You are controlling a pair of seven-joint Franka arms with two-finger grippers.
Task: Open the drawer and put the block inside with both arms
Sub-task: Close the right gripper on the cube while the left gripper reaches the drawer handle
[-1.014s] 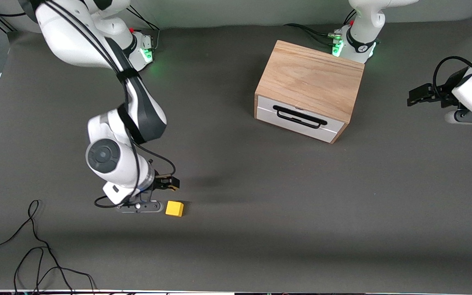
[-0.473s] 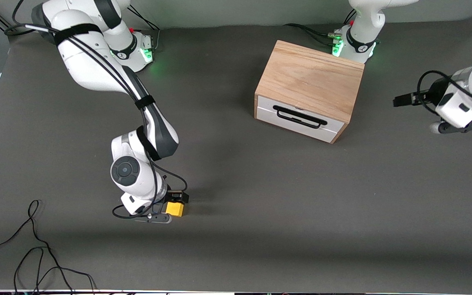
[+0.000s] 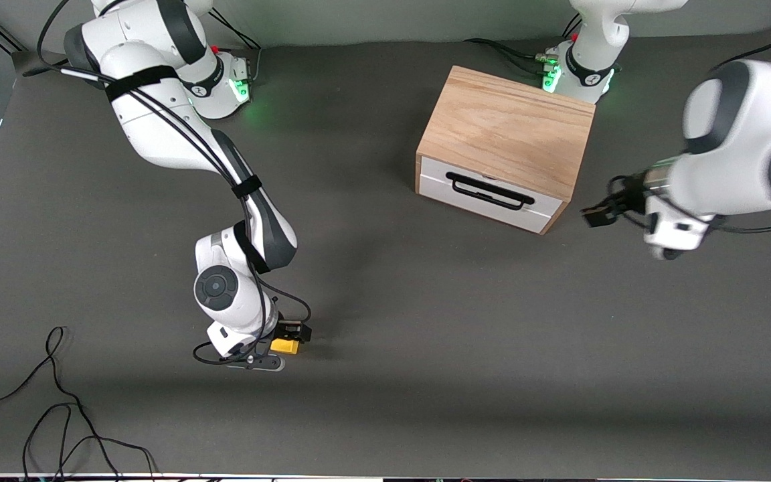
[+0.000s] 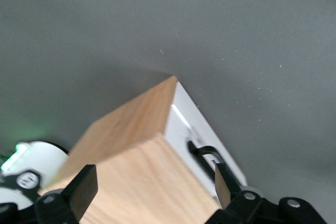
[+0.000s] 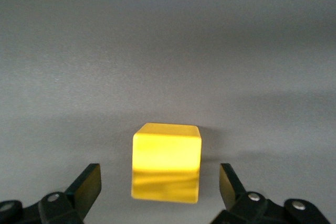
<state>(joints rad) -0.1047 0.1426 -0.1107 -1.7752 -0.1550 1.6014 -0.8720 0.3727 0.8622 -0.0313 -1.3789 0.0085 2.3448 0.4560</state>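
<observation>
Between the right gripper's (image 5: 160, 182) spread fingers (image 5: 86, 184): the block (image 5: 166, 161).

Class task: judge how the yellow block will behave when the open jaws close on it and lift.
The yellow block has flat, square faces, so it probably sits stable and won't roll. It looks rigid and small, likely light. Its glossy sides might slip slightly.

Matt grey table (image 3: 425, 321), grained light wood box (image 3: 512, 127), smooth glossy yellow block (image 5: 166, 161), white drawer (image 3: 486, 197) front
</observation>
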